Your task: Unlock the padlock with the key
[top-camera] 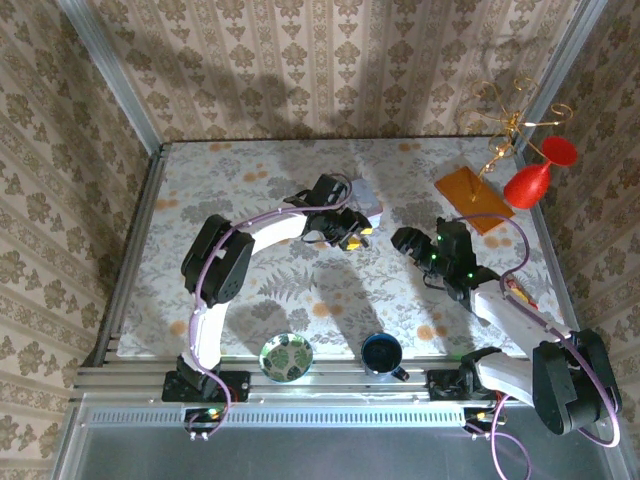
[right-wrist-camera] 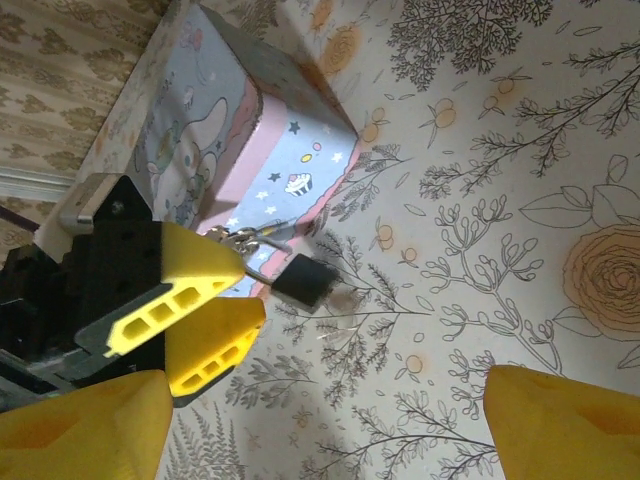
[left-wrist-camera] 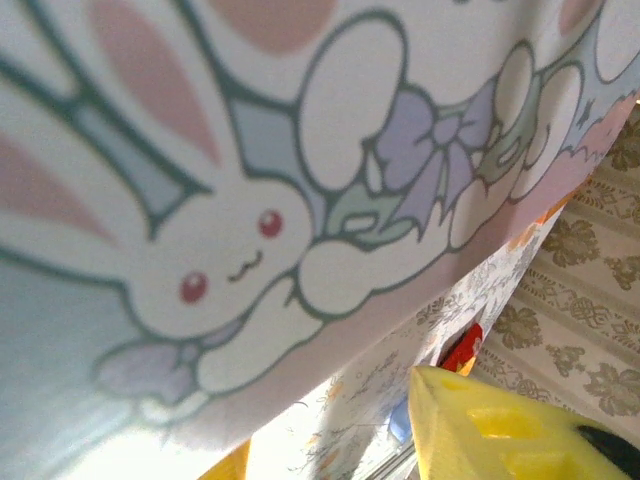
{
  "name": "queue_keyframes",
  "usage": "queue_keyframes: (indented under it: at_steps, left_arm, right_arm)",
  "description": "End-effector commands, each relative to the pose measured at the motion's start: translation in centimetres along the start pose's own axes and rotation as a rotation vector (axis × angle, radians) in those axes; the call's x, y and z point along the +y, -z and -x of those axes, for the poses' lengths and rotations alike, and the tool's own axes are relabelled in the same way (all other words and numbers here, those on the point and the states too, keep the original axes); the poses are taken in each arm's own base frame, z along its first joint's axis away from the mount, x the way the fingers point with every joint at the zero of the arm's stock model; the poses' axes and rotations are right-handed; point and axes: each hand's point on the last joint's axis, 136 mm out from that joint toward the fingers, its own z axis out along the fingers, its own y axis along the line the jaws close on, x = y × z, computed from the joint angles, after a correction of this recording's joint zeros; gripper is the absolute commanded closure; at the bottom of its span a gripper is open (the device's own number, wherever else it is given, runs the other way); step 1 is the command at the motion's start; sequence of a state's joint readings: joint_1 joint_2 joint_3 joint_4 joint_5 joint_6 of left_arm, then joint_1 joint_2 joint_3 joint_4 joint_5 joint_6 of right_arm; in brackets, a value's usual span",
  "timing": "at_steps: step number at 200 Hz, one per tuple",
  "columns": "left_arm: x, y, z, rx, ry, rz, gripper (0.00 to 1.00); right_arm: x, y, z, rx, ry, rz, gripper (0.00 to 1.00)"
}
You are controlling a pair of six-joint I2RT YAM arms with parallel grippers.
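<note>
The patterned worktop [top-camera: 300,290] carried all items. The lavender tin [right-wrist-camera: 250,130] stood beyond the working point and bore a cartoon rabbit, stars and a cupcake; no readable writing or brand was found on it or elsewhere.

The left gripper [right-wrist-camera: 255,287] lay just beside the tin, its jaws about half open at the shackle end of the padlock [right-wrist-camera: 302,281]. The right gripper [right-wrist-camera: 325,385] faced it with jaws spread wide and holding nothing.

The padlock sat at the left jaws' tips. Its long axis ran from the shackle out to the dark body, which pointed towards the right gripper. It lay ahead of the right jaws, within their span, well short of contact.

Small bright metal pieces [right-wrist-camera: 232,238] at the shackle could be a ring or the key; this could not be determined.
</note>
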State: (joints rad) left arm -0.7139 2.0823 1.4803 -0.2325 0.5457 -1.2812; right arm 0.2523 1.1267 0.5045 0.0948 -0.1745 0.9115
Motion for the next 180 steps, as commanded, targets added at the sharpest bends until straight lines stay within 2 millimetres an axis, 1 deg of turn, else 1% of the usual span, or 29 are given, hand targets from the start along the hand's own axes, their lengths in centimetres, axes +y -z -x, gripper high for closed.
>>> queue_keyframes:
  at_steps: [1,30,48,67,76,87,96,115,126,137,151,159,163,180]
  left_arm:
    - [6.1,-2.3,-3.0,0.145,0.142,0.173,0.51]
    - [6.1,-2.3,-3.2,0.15,0.145,0.173,0.5]
    - [6.0,-1.7,-3.2,0.139,0.135,0.173,0.5]
    - [5.8,-0.4,-2.9,0.114,0.132,0.161,0.5]
    - [5.5,0.5,-2.9,0.095,0.122,0.152,0.5]
    - [5.3,1.8,-2.7,0.064,0.109,0.142,0.5]
    - [5.3,2.8,-2.6,0.037,0.104,0.132,0.45]
    - [5.3,5.0,-1.8,-0.018,0.098,0.102,0.31]
    - [5.3,6.2,-1.4,-0.047,0.077,0.092,0.26]
    - [5.3,7.4,-0.9,-0.075,0.046,0.095,0.15]
    - [5.4,8.9,-0.4,-0.121,-0.007,0.111,0.01]
    - [5.5,9.6,0.1,-0.148,-0.036,0.127,0.0]
    - [5.8,10.0,0.4,-0.164,-0.043,0.14,0.0]
    - [6.7,11.4,1.9,-0.229,-0.065,0.169,0.0]
  right_arm:
    - [0.7,0.3,1.0,-0.025,0.053,-0.017,0.17]
    - [1.4,0.2,0.8,-0.014,0.108,-0.01,0.17]
    - [2.0,0.1,0.3,-0.002,0.183,-0.013,0.18]
    - [2.8,0.1,-0.4,0.0,0.333,-0.027,0.21]
    - [3.1,0.1,-0.6,-0.01,0.42,-0.052,0.23]
    - [2.9,0.0,-0.8,-0.01,0.517,-0.115,0.25]
    - [2.6,-0.2,-0.9,-0.006,0.571,-0.156,0.27]
    - [2.5,-0.9,-1.3,0.011,0.678,-0.206,0.32]
    - [2.6,-1.3,-1.7,0.014,0.748,-0.235,0.33]
    - [3.0,-1.8,-2.1,0.015,0.833,-0.258,0.35]
    - [3.3,-2.9,-2.8,0.032,0.923,-0.277,0.35]
    - [3.6,-3.5,-3.1,0.047,0.938,-0.264,0.35]
    - [3.1,-4.3,-3.6,0.075,0.947,-0.267,0.34]
    - [3.3,-6.1,-4.3,0.152,0.955,-0.215,0.33]
